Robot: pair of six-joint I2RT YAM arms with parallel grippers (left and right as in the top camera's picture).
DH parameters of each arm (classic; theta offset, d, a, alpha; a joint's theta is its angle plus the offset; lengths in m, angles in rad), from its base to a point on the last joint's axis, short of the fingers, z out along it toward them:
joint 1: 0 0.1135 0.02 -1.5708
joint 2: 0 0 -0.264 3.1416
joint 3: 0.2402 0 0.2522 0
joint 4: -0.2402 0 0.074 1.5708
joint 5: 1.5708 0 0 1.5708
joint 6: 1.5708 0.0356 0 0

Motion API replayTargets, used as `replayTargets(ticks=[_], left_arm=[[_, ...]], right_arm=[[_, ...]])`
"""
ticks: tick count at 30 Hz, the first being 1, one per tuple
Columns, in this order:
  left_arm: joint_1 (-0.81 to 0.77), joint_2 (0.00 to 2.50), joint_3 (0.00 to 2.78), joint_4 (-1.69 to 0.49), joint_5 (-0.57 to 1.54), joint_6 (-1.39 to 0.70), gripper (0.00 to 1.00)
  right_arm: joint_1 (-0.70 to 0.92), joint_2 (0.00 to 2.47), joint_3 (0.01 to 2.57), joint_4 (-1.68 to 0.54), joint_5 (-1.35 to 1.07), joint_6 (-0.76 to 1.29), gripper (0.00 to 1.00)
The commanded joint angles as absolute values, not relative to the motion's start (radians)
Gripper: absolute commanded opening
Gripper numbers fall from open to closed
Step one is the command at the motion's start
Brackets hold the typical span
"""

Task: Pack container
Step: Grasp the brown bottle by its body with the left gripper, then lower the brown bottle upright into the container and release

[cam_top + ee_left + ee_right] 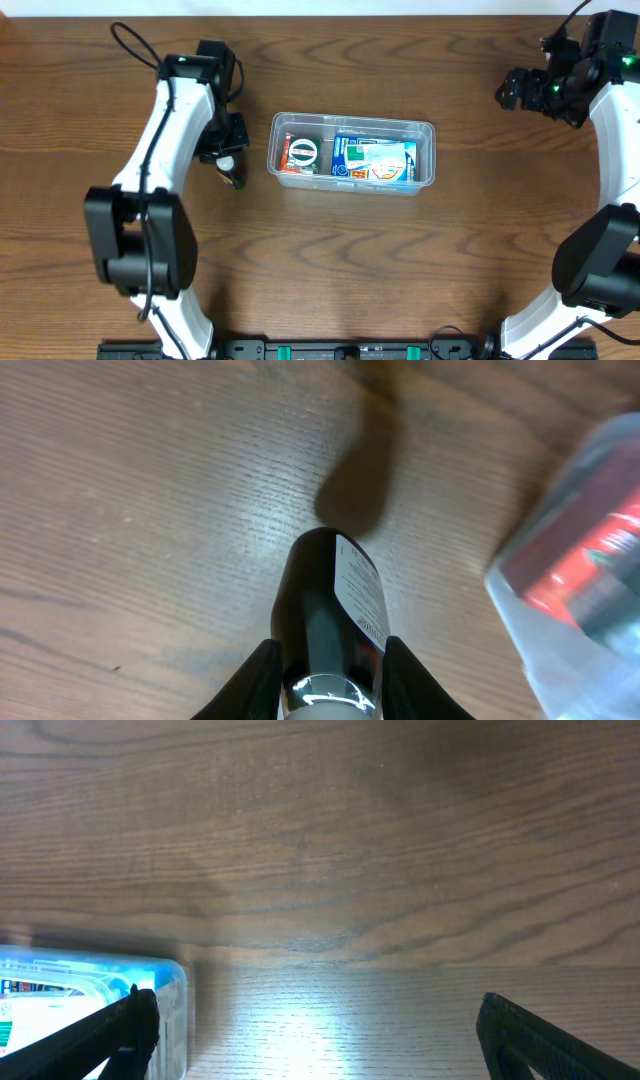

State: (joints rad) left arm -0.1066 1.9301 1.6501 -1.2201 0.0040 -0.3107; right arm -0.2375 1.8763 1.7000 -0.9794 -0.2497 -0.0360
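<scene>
Jaws of my left gripper [330,685] are clamped on one dark bottle [335,600]; the right gripper [315,1015] stands wide apart, holding nothing. The one clear container [425,150] lies just beside the left gripper, toward the table's middle, with its long axis running from arm to arm. The left arm is much the nearer. I count more than two things inside, among them a red pack [300,153] and a blue-and-white carton [375,160].
</scene>
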Motion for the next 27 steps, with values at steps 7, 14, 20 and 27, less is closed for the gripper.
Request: replayTargets(ticks=[7, 14, 20, 27], left_arm=[[-0.189, 1.743, 1.687, -1.171, 0.001, -0.203, 0.14], [-0.340, 1.658, 1.687, -1.048, 0.001, -0.056, 0.14], [-0.497, 1.668, 1.686, -1.000, 0.000, 0.107, 0.14], [-0.569, 1.707, 1.683, -0.989, 0.000, 0.184, 0.14]], right_arm=[[-0.242, 1.879, 1.704, -0.981, -0.250, -0.031, 0.99], [-0.241, 1.879, 1.704, -0.981, -0.250, -0.031, 0.99], [-0.242, 1.879, 1.704, -0.981, -0.250, -0.031, 0.99], [-0.241, 1.879, 1.704, -0.983, -0.250, -0.031, 0.99]])
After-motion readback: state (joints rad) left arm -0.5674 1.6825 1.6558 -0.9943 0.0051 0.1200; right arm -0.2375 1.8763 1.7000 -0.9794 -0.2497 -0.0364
